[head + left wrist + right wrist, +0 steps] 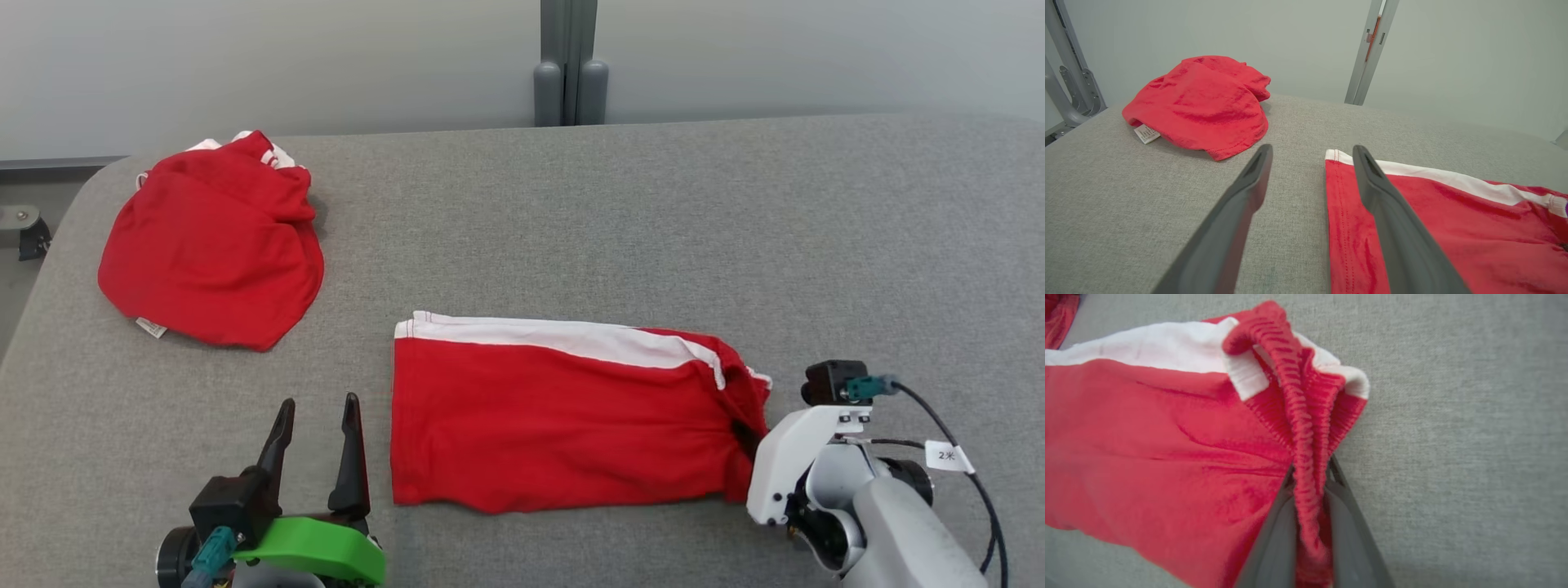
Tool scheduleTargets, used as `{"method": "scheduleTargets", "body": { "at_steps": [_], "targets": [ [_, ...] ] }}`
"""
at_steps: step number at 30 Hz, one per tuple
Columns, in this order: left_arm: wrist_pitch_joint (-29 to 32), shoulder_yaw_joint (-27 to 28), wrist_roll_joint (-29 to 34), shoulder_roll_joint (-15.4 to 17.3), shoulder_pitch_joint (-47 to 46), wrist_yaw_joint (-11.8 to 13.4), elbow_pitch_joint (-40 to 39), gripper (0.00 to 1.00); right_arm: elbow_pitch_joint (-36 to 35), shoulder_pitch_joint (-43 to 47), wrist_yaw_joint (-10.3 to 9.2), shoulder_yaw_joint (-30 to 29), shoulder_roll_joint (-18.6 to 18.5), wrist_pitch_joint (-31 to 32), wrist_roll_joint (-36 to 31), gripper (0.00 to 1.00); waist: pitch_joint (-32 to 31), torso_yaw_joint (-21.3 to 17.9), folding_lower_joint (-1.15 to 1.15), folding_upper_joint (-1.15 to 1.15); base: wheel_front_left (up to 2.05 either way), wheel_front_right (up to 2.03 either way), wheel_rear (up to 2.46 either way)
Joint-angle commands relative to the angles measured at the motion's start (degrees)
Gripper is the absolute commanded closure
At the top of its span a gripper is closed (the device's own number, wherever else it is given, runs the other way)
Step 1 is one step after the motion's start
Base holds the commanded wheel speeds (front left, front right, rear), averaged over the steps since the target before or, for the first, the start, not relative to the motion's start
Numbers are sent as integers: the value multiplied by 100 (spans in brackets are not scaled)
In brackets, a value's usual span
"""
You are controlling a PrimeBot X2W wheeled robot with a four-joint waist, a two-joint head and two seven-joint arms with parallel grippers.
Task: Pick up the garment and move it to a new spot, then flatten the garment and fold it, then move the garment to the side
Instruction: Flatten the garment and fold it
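Note:
The garment [555,416] is a pair of red shorts with a white side stripe, lying flat and folded across the front middle of the grey table. My right gripper [1310,469] is shut on its bunched elastic waistband [1298,396] at the right end. In the head view the right gripper [747,437] sits at that end, its fingers mostly hidden by the white wrist. My left gripper [318,402] stands open with nothing in it, just left of the garment's hem. In the left wrist view the left gripper [1312,149] straddles the hem corner of the garment [1453,220].
A second red garment [212,245] lies crumpled at the table's far left, its white label [1146,133] showing. The grey padded table [612,212] stretches bare behind and to the right. A grey post [570,65] stands at the back edge.

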Motion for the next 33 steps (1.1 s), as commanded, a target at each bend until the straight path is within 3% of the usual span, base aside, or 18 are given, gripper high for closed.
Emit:
{"method": "scheduleTargets", "body": {
  "at_steps": [1, 9, 13, 26, 33],
  "targets": [
    [-3, -11, 22, -19, 18, -26, 35, 0, -43, -78, -11, -65, -175, 58, 70, 100, -11, -54, 0, 0, 0, 0, 0],
    [-3, -1, 51, -55, -71, -57, 37, 0, -576, -62, -10, -442, -990, 492, 301, 100, 33, -220, 0, 0, 0, 0, 0],
    [-3, 26, 72, -60, -108, -68, 30, 0, -834, 24, -9, -650, -1115, 667, 359, 100, 67, -268, 0, 0, 0, 0, 0],
    [-3, 28, 135, -78, -209, -114, 39, 0, -2095, 86, -8, -148, -380, 981, 1044, 100, 127, -184, 0, 0, 0, 0, 0],
    [-3, 15, 141, -113, -299, -130, 52, 0, -2130, -50, -7, 287, -31, 922, 1175, 100, 173, -20, 0, 0, 0, 0, 0]
  ]
}}
